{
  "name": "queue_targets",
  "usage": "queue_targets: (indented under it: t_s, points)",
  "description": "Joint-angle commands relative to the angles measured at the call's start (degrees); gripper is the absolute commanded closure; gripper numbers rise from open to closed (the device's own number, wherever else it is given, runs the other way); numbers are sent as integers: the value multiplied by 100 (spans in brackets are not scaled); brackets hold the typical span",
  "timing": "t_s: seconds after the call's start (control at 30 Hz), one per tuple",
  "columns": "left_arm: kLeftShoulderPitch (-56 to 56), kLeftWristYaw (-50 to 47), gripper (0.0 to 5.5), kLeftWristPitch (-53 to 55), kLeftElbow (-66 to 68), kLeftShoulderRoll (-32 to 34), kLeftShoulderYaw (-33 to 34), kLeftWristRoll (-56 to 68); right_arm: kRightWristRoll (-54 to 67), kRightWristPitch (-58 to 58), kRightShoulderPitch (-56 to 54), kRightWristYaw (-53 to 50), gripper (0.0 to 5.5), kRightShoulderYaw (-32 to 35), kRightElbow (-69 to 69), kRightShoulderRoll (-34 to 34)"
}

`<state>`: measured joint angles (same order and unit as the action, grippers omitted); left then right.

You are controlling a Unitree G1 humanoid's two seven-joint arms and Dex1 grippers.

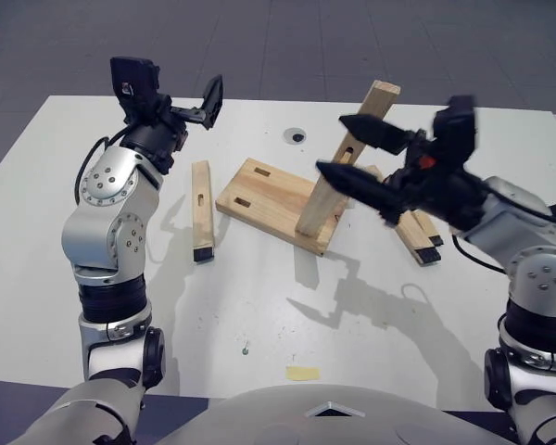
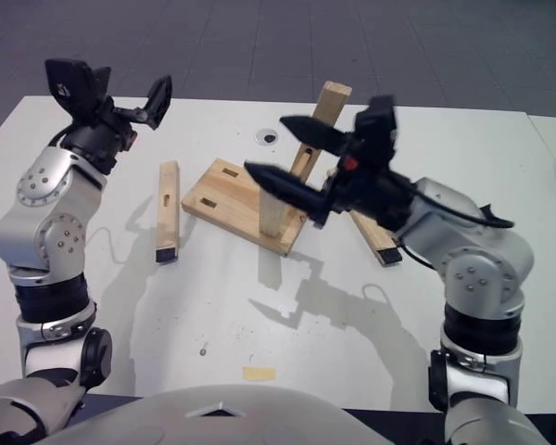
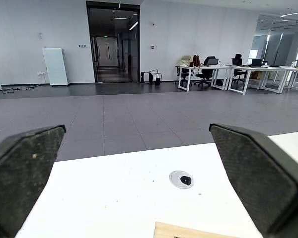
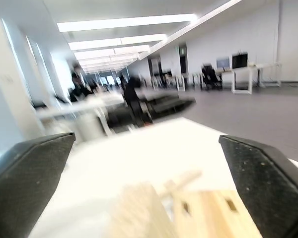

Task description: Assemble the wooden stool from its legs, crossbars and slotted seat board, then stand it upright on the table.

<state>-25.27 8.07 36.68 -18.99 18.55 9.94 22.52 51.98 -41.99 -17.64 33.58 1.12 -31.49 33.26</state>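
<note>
Front edge: small yellow tape scrap (image 1: 302, 373) on white table (image 1: 259, 306).
L gripper (image 3: 138, 148): mine, raised over table's far-left part, black fingers wide apart, nothing btwn them.
R gripper (image 1: 332, 145): mine, raised ctr-right, fingers spread, empty; overlaps the leaning leg in head views.
Seat: pale wooden slotted seat board (image 1: 269, 199) lies flat mid-table.
Leg: pale wooden leg (image 1: 371, 104) stands tilted at board's right end.
Loose leg: wooden bar w/ black end cap (image 1: 202, 211) lies flat, left of board, not touching.
Other parts: more capped wooden bars (image 1: 419, 239) right of board, partly hidden by my R arm.
Far side: round grey cable port (image 1: 297, 135).
</note>
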Motion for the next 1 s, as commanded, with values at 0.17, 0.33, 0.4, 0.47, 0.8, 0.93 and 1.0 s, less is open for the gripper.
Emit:
queue_targets:
  t_s: [0.17,0.33,0.4,0.47,0.8,0.93,1.0]
  points:
    - [239,-10,10,20,-107,-42,121,6,-2453,1981,-480,-240,13,20,1383,91]
    - [232,-3,10,12,-95,22,176,-43,-3112,3026,-1010,-241,13,361,2337,70]
    - [225,-1,10,11,-82,45,198,-51,-3041,3087,-1147,-401,13,529,2458,-132]
    - [243,4,10,-7,-67,43,185,-70,-3132,3126,-1118,-845,13,628,2470,-439]
    - [310,-3,10,-58,-39,-40,114,-111,-2995,1494,-131,-2204,32,560,1853,-1455]
    - [419,75,10,-49,-34,-2,5,-143,-2724,1627,-206,-2032,89,846,1943,-1570]
    - [464,76,10,-48,-45,13,11,-143,-2560,1708,-245,-1796,121,964,2039,-1528]
